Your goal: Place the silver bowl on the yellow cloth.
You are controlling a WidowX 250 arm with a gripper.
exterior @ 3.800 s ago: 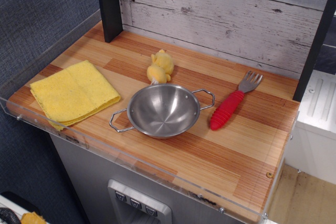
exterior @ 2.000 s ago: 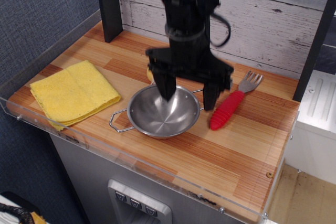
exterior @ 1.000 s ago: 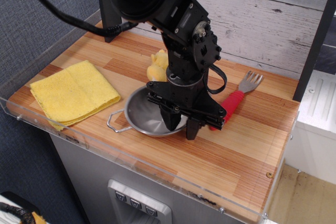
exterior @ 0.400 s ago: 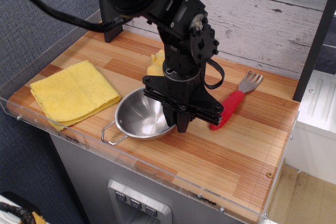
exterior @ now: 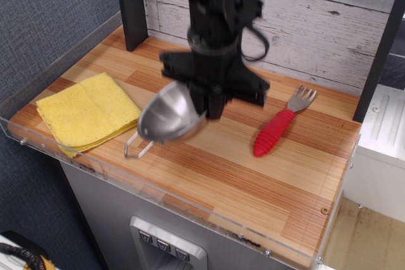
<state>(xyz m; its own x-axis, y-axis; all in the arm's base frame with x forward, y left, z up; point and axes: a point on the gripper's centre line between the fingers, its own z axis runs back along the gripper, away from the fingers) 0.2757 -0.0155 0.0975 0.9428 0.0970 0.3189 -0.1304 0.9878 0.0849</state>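
The silver bowl hangs tilted in the air above the wooden counter, its inside facing me and one wire handle hanging low near the front edge. My gripper is shut on the bowl's right rim. The yellow cloth lies flat at the counter's left end, just left of the bowl and apart from it.
A fork with a red handle lies to the right of the gripper. A black post stands at the back left. A clear plastic rim runs along the counter's front edge. The small yellow plush toy is hidden behind the arm.
The gripper closed on the bowl's right rim, then lifted it off the counter and carried it a little left and up; the bowl now hangs tilted.
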